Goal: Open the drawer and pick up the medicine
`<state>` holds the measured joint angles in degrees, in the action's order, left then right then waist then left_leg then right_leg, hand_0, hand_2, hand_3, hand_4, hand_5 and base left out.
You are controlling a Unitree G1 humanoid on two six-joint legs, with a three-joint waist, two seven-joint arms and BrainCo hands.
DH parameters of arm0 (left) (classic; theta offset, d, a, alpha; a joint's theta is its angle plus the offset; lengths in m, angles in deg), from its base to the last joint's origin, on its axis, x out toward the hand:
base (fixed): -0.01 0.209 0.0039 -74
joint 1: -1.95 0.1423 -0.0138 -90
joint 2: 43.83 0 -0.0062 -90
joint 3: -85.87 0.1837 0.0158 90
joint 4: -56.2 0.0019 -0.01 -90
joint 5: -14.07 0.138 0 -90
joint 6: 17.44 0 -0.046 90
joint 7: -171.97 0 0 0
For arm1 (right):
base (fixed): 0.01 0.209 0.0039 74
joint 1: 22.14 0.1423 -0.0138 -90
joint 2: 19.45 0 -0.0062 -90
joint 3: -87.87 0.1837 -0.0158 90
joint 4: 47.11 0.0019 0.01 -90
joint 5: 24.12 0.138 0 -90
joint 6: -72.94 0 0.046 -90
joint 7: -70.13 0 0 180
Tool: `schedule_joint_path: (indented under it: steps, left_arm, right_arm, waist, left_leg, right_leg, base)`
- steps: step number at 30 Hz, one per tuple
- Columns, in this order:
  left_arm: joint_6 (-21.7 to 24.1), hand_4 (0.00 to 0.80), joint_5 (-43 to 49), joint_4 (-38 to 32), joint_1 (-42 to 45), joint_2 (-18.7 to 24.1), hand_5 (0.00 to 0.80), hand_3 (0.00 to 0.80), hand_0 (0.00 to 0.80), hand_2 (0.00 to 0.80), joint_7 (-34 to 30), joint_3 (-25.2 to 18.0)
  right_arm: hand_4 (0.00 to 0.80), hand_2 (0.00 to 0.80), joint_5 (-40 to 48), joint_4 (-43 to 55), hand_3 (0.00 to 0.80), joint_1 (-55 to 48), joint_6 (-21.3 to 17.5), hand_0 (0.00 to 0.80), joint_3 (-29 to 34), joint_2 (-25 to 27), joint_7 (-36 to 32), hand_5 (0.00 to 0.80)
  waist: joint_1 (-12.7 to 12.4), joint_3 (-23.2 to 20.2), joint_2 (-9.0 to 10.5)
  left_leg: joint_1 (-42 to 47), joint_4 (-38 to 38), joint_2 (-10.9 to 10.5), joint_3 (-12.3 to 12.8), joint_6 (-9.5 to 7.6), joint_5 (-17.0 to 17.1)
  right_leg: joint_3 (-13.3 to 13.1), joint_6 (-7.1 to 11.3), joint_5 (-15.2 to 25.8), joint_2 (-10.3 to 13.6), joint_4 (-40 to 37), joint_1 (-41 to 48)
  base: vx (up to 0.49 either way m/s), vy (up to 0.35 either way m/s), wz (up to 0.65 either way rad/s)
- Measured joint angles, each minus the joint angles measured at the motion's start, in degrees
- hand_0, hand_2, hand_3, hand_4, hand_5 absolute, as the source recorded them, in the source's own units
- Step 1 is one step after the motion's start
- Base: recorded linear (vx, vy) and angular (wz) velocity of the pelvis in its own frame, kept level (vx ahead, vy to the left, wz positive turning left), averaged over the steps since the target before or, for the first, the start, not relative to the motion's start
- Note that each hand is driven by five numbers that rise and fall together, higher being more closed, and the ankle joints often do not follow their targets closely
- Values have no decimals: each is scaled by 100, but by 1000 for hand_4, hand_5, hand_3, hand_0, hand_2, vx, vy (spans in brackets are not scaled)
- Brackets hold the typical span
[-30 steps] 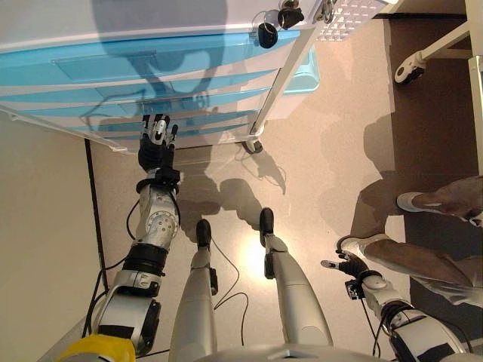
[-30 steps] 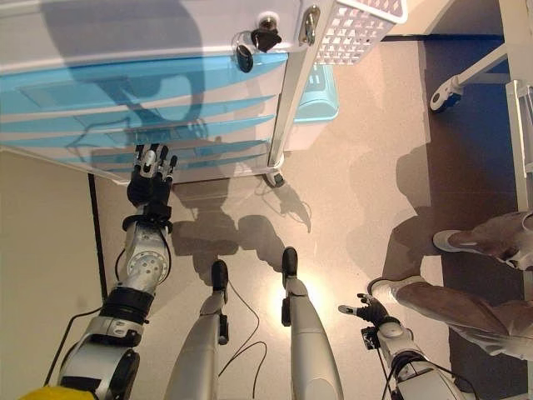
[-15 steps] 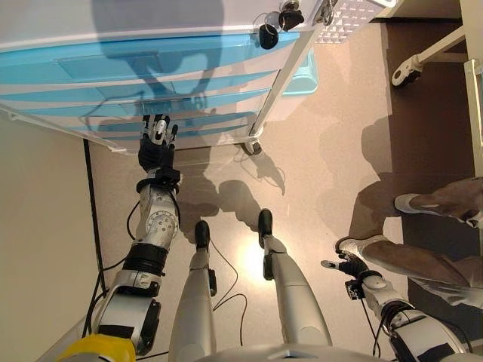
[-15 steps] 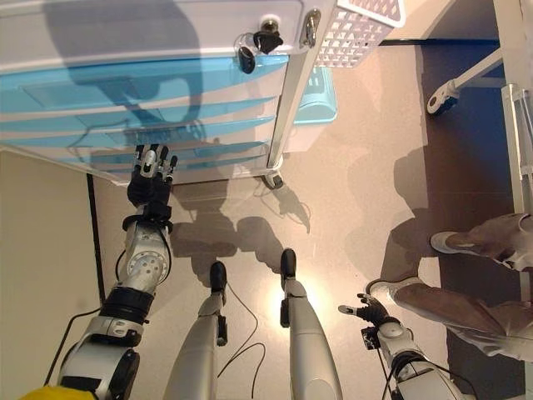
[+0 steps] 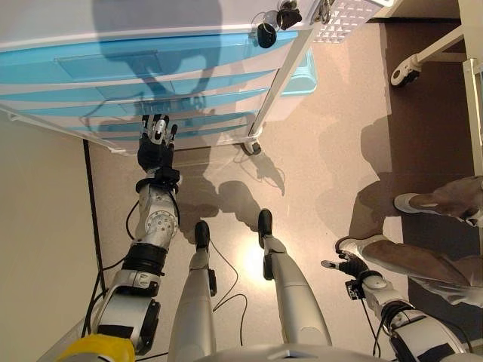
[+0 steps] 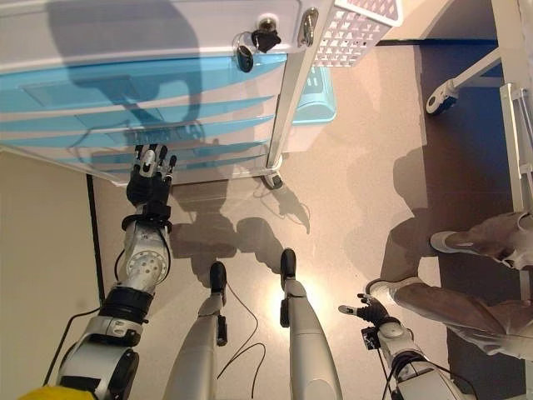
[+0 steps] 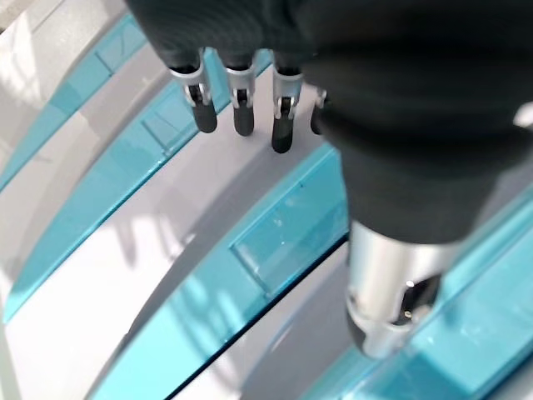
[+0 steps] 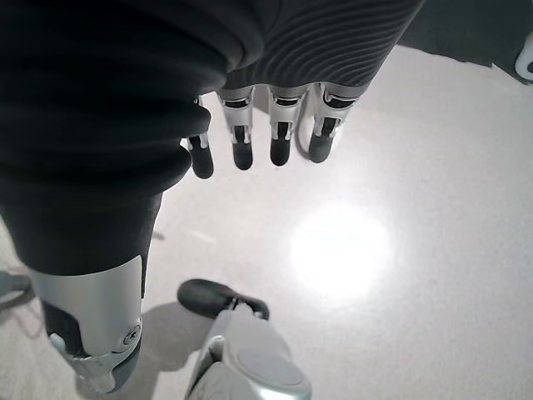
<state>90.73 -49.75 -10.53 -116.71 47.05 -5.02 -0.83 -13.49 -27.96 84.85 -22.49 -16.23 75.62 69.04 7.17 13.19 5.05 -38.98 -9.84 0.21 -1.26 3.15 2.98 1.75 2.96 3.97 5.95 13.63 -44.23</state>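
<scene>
A white cabinet on castors (image 5: pixel 249 90) holds several shut blue drawers (image 5: pixel 151 64), seen from above. My left hand (image 5: pixel 155 145) is open, its straight fingers (image 7: pixel 240 112) close to the front of a low drawer (image 7: pixel 283 242) without gripping it. My right hand (image 5: pixel 349 267) hangs low at the lower right, open and empty, over the floor; its fingers (image 8: pixel 266 146) are relaxed. No medicine is in sight.
Keys (image 5: pixel 273 24) hang from a lock at the cabinet's top edge. A white perforated basket (image 6: pixel 354 29) hangs on its side, with a light blue bin (image 6: pixel 310 93) below. A person's legs and shoes (image 5: pixel 434 226) are at the right. A wheeled frame (image 5: pixel 411 64) stands at the back right.
The view has shifted slightly. Both hands keep their places.
</scene>
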Motion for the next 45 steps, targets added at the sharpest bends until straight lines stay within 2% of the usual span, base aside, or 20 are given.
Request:
schedule_joint_path:
  steps: [1,3,4,5,6,8,9,45]
  left_arm:
    - [0,333,0,-1,0,0,333,333,333,333,0,2]
    - [-1,355,-4,-1,-1,18,355,355,355,355,26,-6]
    - [-2,417,-5,0,-1,28,417,417,417,417,38,-9]
    - [-3,417,-6,0,-1,43,417,417,417,417,50,-11]
    - [-5,502,-7,0,-1,79,502,502,502,502,84,-17]
    - [-16,530,-11,0,-2,118,530,530,530,530,104,-21]
    - [-42,800,-12,0,-2,163,800,800,800,800,106,-48]
    - [-169,800,-51,43,105,157,800,800,800,800,106,-53]
  right_arm:
    - [0,0,0,0,0,0,0,0,0,0,-2,0]
    - [0,0,-1,0,0,-3,0,0,0,0,-8,0]
    - [0,0,-1,0,0,-3,0,0,0,0,-10,0]
    - [0,0,-2,0,0,-4,0,0,0,1,-14,0]
    - [0,0,-2,0,0,-5,0,0,0,1,-37,0]
    - [0,0,-7,0,0,-5,0,0,0,1,-54,0]
    - [0,0,-80,0,0,-5,0,0,0,2,-83,0]
    - [0,0,-155,-7,0,-121,-1,0,6,2,-166,0]
  waist:
    - [1,-1,0]
    - [2,-1,0]
    - [7,-1,0]
    - [12,-1,0]
    - [25,-1,0]
    - [36,-1,0]
    - [50,-1,0]
    - [-18,2,-5]
  left_leg:
    - [-2,-2,0,1,0,0]
    - [-15,-8,-1,1,0,0]
    - [-20,-10,-2,1,0,0]
    - [-28,-10,-3,-1,0,0]
    - [-39,-10,-6,-2,-1,0]
    - [-46,-10,-8,-4,-1,-1]
    - [-53,-9,-8,-5,-3,-2]
    - [33,-48,-9,47,-3,-1]
  right_leg:
    - [0,1,1,0,0,0]
    - [0,2,3,0,-1,-8]
    - [0,2,3,1,-1,-13]
    - [0,1,4,3,-1,-20]
    - [1,-4,11,5,-3,-32]
    - [2,-3,10,8,-4,-39]
    - [4,-3,10,10,-13,-43]
    - [-23,-4,10,14,56,9]
  base:
    - [0,0,0]
    - [0,0,0]
    - [0,0,0]
    - [0,0,0]
    - [0,0,0]
    - [0,0,0]
    - [0,0,0]
    - [0,0,0]
